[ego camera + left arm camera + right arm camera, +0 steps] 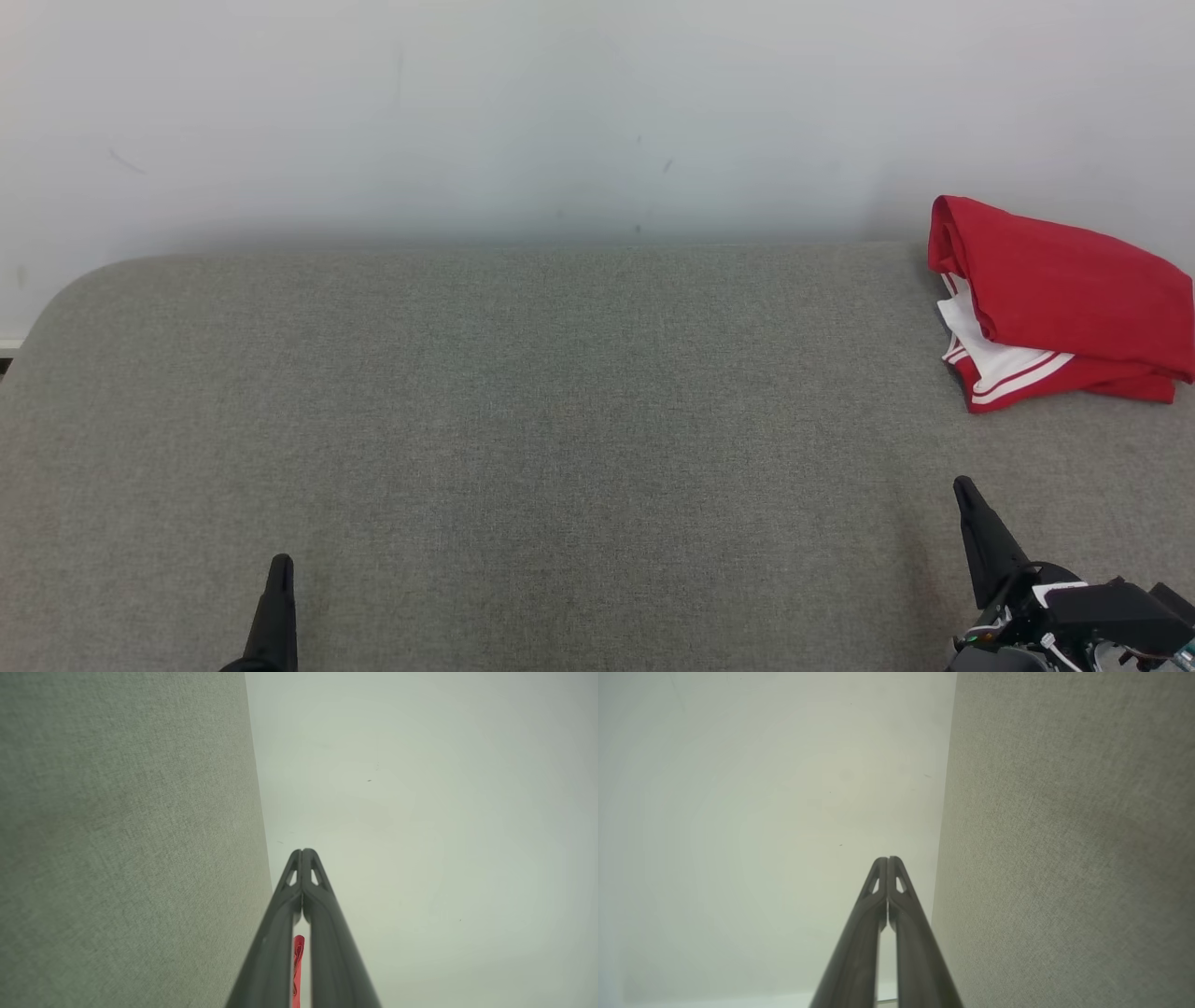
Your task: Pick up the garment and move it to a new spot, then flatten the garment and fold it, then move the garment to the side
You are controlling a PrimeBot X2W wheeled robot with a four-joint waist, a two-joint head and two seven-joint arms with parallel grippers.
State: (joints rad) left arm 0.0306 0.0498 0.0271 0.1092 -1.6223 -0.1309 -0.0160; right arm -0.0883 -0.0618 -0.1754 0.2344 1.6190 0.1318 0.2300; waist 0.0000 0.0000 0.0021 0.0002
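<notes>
**Folded red garment parked far right, both hands shut and empty**

Pale wall (pixel 560 112) across the back, a few dark specks on it. Grey fabric-topped bench (pixel 523 420) takes up the rest of the head view, with a rounded far-left corner.

The garment (pixel 1055 289) is at the bench's far right, near the wall and running up to the frame's right edge. It is red with white trim (pixel 999 359) and striped hems showing on its near-left side. It lies as a compact, layered bundle, so it looks folded and set aside, and the task is likely at or near its end.

Handling guess: thin knit, light, soft and limp, not slippery, not fragile. Pinching only the top layer would peel the fold open. Better to grip through all layers at the thick rolled edge on the left, or at two corners with both hands, and slide low rather than lift high.

Left hand (pixel 277 567) sits low left over bare bench, fingers pressed together, holding nothing. Right hand (pixel 962 487) sits low right, well short of the garment, fingers also together and empty.

Left wrist view: small red strip (pixel 298 961) shows low between the fingers; can't tell what it is.
</notes>
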